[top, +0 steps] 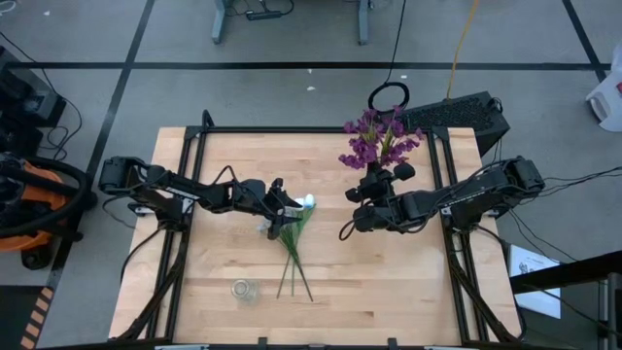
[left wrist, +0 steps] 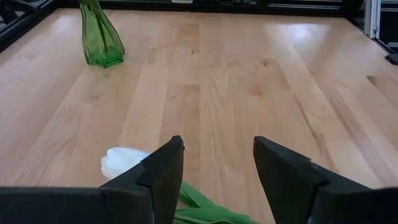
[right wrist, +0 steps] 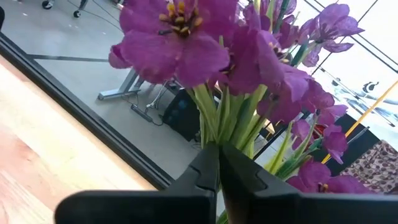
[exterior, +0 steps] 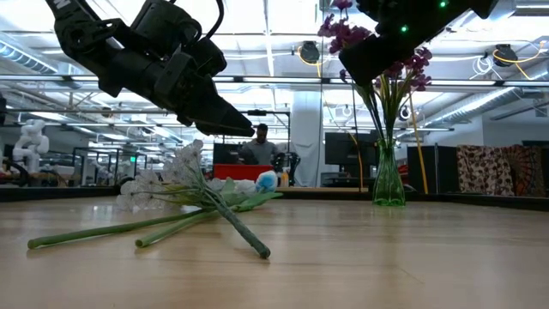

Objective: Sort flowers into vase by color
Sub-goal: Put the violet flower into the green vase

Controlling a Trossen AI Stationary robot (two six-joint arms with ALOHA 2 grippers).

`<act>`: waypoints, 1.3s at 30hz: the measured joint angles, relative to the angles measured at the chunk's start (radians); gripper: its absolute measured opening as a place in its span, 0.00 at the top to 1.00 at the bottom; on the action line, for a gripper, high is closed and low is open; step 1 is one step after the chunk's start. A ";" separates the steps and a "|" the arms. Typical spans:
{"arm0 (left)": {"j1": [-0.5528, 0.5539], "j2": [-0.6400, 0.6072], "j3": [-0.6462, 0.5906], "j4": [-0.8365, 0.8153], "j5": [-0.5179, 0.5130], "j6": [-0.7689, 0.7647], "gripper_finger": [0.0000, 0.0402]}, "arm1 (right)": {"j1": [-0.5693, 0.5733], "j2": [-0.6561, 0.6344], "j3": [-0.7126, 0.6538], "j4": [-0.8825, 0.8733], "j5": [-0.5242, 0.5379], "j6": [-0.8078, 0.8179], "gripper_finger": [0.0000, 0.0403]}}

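Purple flowers [top: 379, 141] stand in a green glass vase [exterior: 388, 180] at the far right of the table. My right gripper [right wrist: 217, 165] is shut and level at their near side, its fingertips right before the green stems [right wrist: 233, 121]. White flowers on long green stems [top: 296, 243] lie flat on the table's middle, a white bud [left wrist: 124, 163] at their far end. My left gripper [left wrist: 217, 168] hangs open just above their blossom end [exterior: 171, 176], touching nothing. My right gripper is shut with its fingertips [right wrist: 205, 168] up against the purple flowers' stems just below the blossoms. The fingers hide the place, so I cannot tell whether they touch a stem or hold one.
A small clear glass [top: 243, 289] stands near the table's front left. A black keyboard-like object [top: 457, 115] lies beyond the far right corner. Black frame rails [top: 185, 224] run along both table sides. A person [exterior: 260, 142] stands far behind the table.
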 joint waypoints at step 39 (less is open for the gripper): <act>0.000 0.000 0.000 -0.001 0.000 0.000 0.50 | -0.018 0.000 0.000 -0.121 -0.045 0.161 1.00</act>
